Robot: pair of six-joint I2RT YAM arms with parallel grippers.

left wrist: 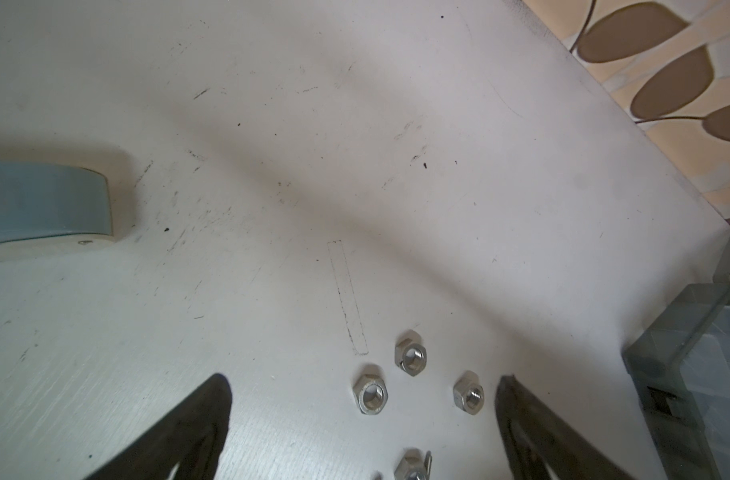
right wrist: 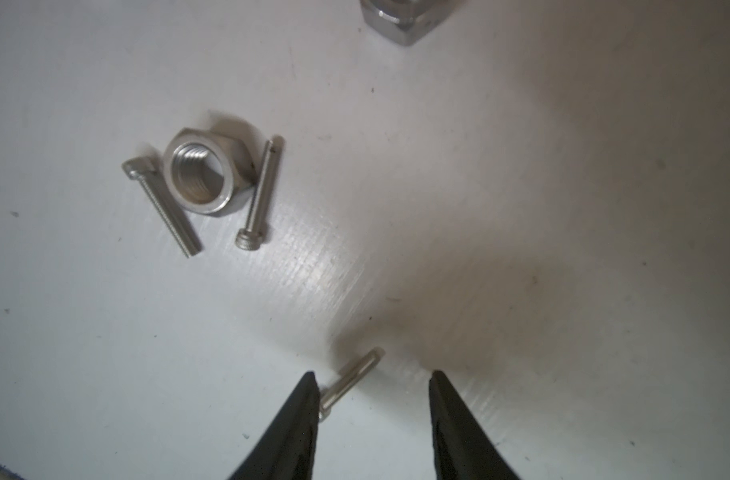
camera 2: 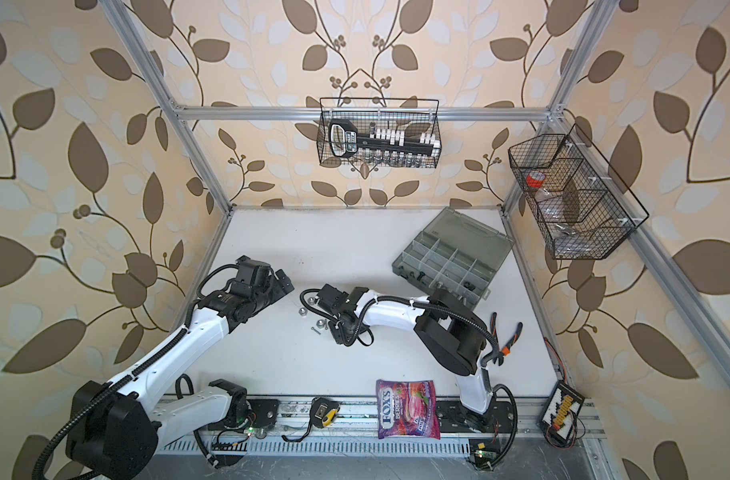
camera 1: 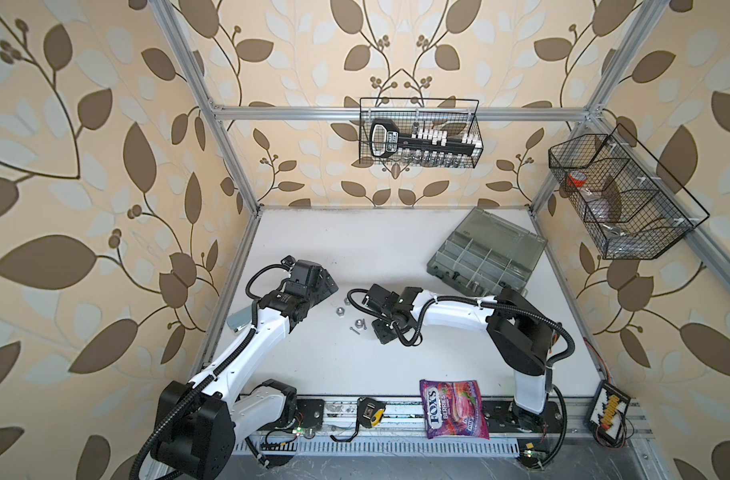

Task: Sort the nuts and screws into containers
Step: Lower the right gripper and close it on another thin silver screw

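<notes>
Overhead, in both top views, the left gripper (camera 1: pixel 330 284) hangs near the left rail of the white table (camera 1: pixel 334 374) and the right gripper (camera 1: pixel 377 330) sits low at mid-table, with loose nuts (camera 1: pixel 339 311) and a thin screw (camera 1: pixel 354 329) on the surface between them. The organizer box (camera 1: pixel 438 254) lies lid-open in the far right corner, hard by the right rail and well apart from the loose parts, with bare table around it on the near-left side. In a top view, orange-handled pliers (camera 2: pixel 508 336) lie beside the right rail and a candy bag (camera 2: pixel 409 409) overlaps the front edge. From the left wrist, the pincer stands spread as wide as it goes and holds nothing; four silver nuts (left wrist: pixel 411 353) lie between its fingers (left wrist: pixel 213 415), the box corner (left wrist: pixel 687 374) is just outside one of them, and open table runs ahead to the wall edge. From the right wrist, the jaws stand partly apart and grip nothing; a small screw (right wrist: pixel 350 382) lies flat between the tips, its head end against one finger (right wrist: pixel 305 399), while a large nut (right wrist: pixel 205 178) flanked by two thin screws (right wrist: pixel 261 195) lies further ahead on clear surface.
</notes>
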